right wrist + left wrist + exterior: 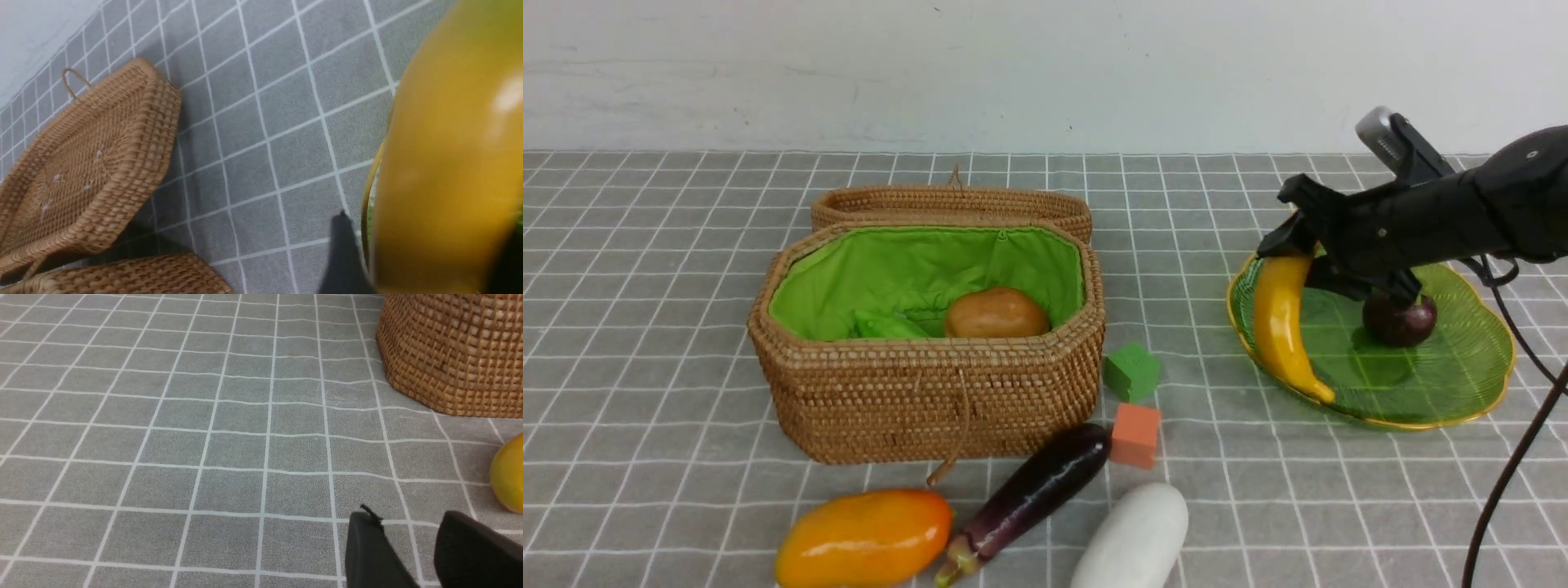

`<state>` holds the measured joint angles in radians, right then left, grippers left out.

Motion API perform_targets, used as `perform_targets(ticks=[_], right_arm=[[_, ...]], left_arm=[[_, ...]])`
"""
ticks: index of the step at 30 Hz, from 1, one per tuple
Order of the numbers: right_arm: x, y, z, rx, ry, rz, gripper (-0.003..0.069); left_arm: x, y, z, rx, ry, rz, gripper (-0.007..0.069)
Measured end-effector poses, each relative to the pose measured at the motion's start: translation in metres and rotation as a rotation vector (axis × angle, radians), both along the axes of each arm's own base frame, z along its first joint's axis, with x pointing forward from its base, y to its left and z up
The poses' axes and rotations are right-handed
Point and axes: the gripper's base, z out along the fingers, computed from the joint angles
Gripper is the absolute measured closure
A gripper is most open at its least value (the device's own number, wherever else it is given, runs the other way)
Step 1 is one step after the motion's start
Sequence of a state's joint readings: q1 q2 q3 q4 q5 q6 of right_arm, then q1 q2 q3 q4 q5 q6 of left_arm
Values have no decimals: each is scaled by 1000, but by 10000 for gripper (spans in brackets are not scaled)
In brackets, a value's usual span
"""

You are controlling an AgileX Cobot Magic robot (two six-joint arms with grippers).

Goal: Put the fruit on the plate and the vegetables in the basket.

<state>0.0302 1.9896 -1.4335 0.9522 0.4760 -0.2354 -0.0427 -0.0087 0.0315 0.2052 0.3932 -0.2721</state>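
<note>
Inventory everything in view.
basket: 1, brown, centre-left
lid: 1, brown, behind basket
potato: 1, brown, in basket
pod: 1, green, in basket
mango: 1, orange-yellow, front-left
eggplant: 1, purple, front-centre
radish: 1, white, front edge
green cube: 1, green, beside basket
orange cube: 1, orange, beside eggplant
plate: 1, green, right
banana: 1, yellow, on plate
mangosteen: 1, purple, on plate
right gripper: 1, black, at banana's top
left gripper: 1, black, open, near mango

Bright colours on a grey, white-gridded table (645, 327)
Tan woven basket (931, 392), lined vivid green; brown potato (996, 314); orange-yellow mango (862, 539); glossy dark purple eggplant (1037, 490); white radish (1135, 535); green cube (1131, 371); orange cube (1135, 434); yellow banana (1278, 327); dark purple mangosteen (1401, 320); ribbed translucent green plate (1445, 384), rimmed in gold.
</note>
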Motion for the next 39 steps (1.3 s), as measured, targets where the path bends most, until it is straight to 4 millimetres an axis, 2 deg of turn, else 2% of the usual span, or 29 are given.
perform_targets(ticks=[2, 3, 4, 6, 7, 11, 15, 18, 19, 21, 25, 28, 32, 39], right_arm=[[0, 0, 0, 1, 1, 0, 156], [-1, 0, 2, 3, 0, 3, 81], [-1, 0, 4, 3, -3, 6, 45], [-3, 1, 9, 2, -11, 12, 11], [-6, 1, 17, -10, -31, 33, -11], [-27, 11, 63, -116, -166, 220, -10], [-73, 40, 114, -258, -307, 574, 41], [-100, 58, 129, -274, -296, 715, 63], [-119, 75, 130, -257, -224, 770, 73], [-137, 90, 120, -195, -96, 752, 76], [-168, 122, 72, -134, 161, 681, 78], [-184, 139, 45, -139, 225, 604, 78], [-188, 144, 28, -119, 232, 476, 78], [-184, 146, 6, -147, 274, 432, 78]], left_arm=[[0, 0, 0, 0, 0, 0, 386], [0, 0, 0, 0, 0, 0, 386], [0, 0, 0, 0, 0, 0, 386], [0, 0, 0, 0, 0, 0, 386], [0, 0, 0, 0, 0, 0, 386], [0, 0, 0, 0, 0, 0, 386], [0, 0, 0, 0, 0, 0, 386], [0, 0, 0, 0, 0, 0, 386], [0, 0, 0, 0, 0, 0, 386], [0, 0, 0, 0, 0, 0, 386], [0, 0, 0, 0, 0, 0, 386], [0, 0, 0, 0, 0, 0, 386], [0, 0, 0, 0, 0, 0, 386], [0, 0, 0, 0, 0, 0, 386]])
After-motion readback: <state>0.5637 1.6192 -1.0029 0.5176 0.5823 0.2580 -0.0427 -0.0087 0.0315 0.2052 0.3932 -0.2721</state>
